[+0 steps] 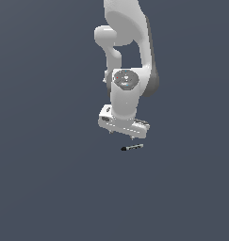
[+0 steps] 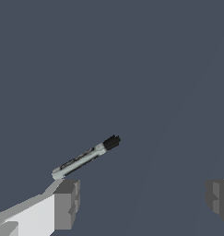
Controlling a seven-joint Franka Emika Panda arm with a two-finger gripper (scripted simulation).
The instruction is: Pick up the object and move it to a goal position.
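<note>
Approach was the step in hand: my claw (image 1: 121, 135) hung open above the rod (image 1: 132, 148), which lay flat just beside one finger (image 2: 66, 204), so I judged centring and descending came next.

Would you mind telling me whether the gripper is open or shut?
Open: in the wrist view the gripper has its fingers wide apart, nothing between them.

My 1 white arm (image 1: 127, 56) hangs down from above, wrist bent so my gripper (image 1: 121, 135) points downward, its 2 grey fingers (image 2: 66, 204) spread wide apart with nothing between them, low over the flat surface.
</note>
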